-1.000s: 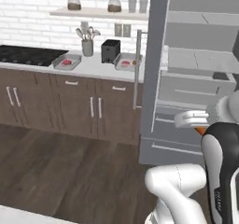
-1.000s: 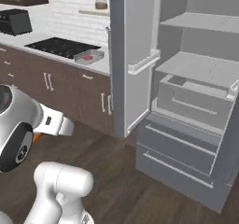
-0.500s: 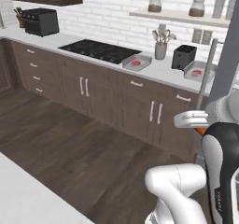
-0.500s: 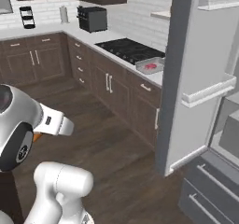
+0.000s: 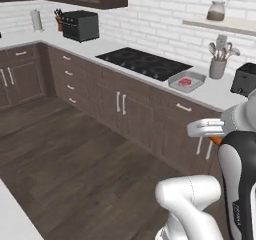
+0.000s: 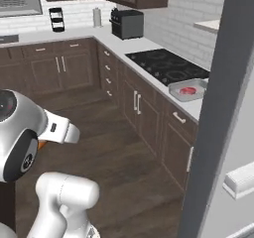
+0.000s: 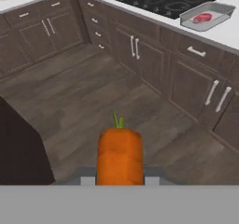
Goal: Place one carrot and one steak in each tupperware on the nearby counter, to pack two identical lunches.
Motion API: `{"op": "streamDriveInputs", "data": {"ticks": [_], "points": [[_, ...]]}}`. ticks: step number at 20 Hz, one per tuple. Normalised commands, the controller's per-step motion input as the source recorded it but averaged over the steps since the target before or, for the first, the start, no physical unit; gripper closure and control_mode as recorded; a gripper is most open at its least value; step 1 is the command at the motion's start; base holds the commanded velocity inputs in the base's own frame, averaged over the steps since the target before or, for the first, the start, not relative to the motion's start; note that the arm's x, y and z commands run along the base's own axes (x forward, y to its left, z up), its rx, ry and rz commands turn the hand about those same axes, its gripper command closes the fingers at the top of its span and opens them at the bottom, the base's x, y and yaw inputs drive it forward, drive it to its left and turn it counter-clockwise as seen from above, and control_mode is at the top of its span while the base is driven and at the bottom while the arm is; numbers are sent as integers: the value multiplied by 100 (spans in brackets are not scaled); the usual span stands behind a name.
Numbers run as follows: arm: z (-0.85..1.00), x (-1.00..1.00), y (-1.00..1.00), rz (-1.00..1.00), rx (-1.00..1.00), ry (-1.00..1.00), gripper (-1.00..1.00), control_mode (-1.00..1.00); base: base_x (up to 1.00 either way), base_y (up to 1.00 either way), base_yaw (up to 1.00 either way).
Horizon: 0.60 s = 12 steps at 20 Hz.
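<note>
My gripper [image 7: 120,176] is shut on an orange carrot [image 7: 120,154] with a green stub, held over the wooden floor in front of the cabinets. The carrot [image 5: 215,140] peeks out orange beneath the white hand in the left base view, and the carrot [image 6: 42,144] also shows beside the arm in the right base view. A light-grey tupperware [image 5: 196,78] sits on the pale counter [image 5: 220,95] right of the stovetop, with a red steak [image 5: 185,82] inside. In the hand view that tupperware [image 7: 219,9] and steak [image 7: 202,17] are at the upper right.
A black stovetop [image 5: 145,63] is set into the counter. A black toaster oven [image 5: 80,25] stands in the corner, with a utensil holder [image 5: 218,67] and a black toaster [image 5: 244,79] at the right. The grey fridge door [image 6: 218,108] stands close on the right. Open wooden floor [image 5: 75,149] lies ahead.
The whole picture has swung from the open fridge to the counter and corner cabinets, so the camera moved. The carrot stays in the shut gripper.
</note>
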Motion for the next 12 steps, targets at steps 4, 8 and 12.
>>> {"op": "streamDriveInputs", "data": {"ticks": [4, 8, 12], "points": [[0, 0, 0, 0, 0, 0, 100, 100, 100, 0, -3], [0, 0, 0, 0, 0, 0, 100, 100, 100, 0, -21], [0, 0, 0, 0, 0, 0, 100, 100, 100, -10, -41]]}}
